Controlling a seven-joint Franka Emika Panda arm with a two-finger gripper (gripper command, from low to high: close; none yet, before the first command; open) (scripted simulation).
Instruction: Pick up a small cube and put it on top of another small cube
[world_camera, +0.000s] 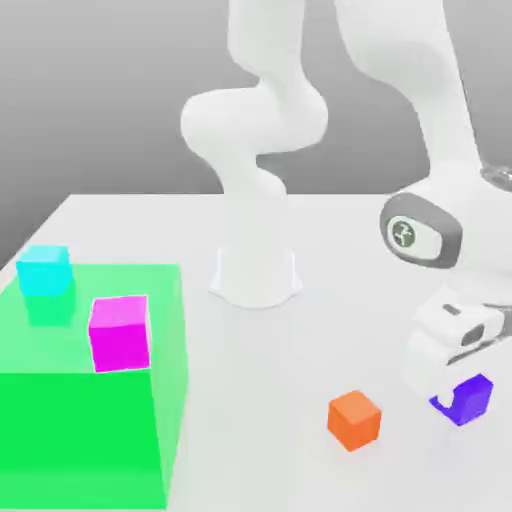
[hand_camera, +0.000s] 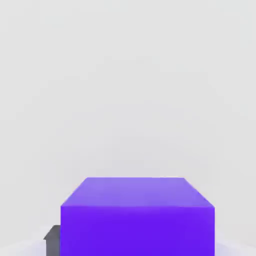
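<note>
the fingers (world_camera: 452, 392) look closed on the purple cube (world_camera: 471, 398), open table (world_camera: 250, 400) between it and the orange cube (world_camera: 354, 419).

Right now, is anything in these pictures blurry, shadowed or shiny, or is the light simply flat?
Exterior view: soft, even light, no glare; the small orange cube and small purple cube throw only faint shadows on the white table, and the see-through green block glows flat. Hand view: the purple cube looms large with evenly shaded faces and no highlights on it.
</note>
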